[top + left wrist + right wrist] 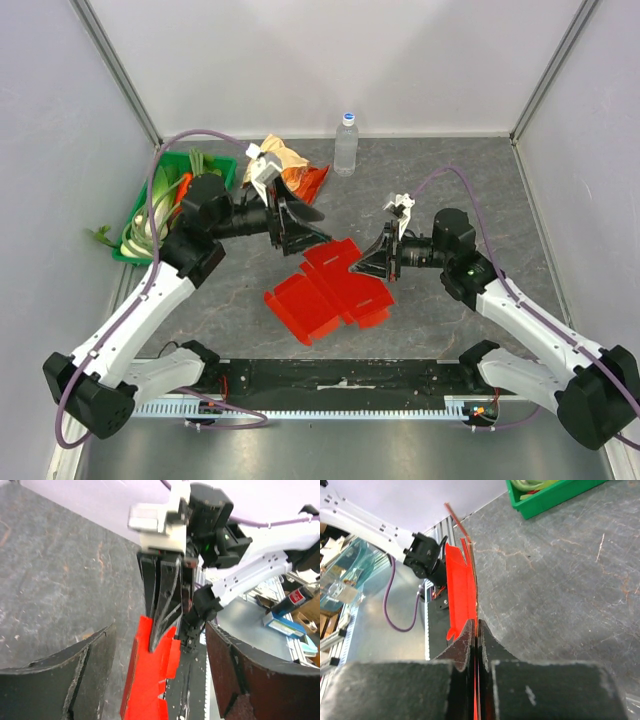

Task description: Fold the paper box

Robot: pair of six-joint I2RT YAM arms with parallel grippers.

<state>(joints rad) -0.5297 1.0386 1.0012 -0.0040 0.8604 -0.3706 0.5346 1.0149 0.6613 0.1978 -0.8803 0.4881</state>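
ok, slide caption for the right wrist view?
Right end effector clamped on the red paper box at its edge, green bin beyond.

Count on the tabletop (pixel 480 200): one paper box (pixel 330 290), one water bottle (pixel 346 145), one snack bag (pixel 290 165), one green bin (pixel 222 166). Two grippers: left gripper (pixel 312 228), right gripper (pixel 365 265).

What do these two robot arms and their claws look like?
The left arm and right arm have white links with black joints and bases. A purple cable loops along each. The left gripper and right gripper have black, wedge-shaped fingers.
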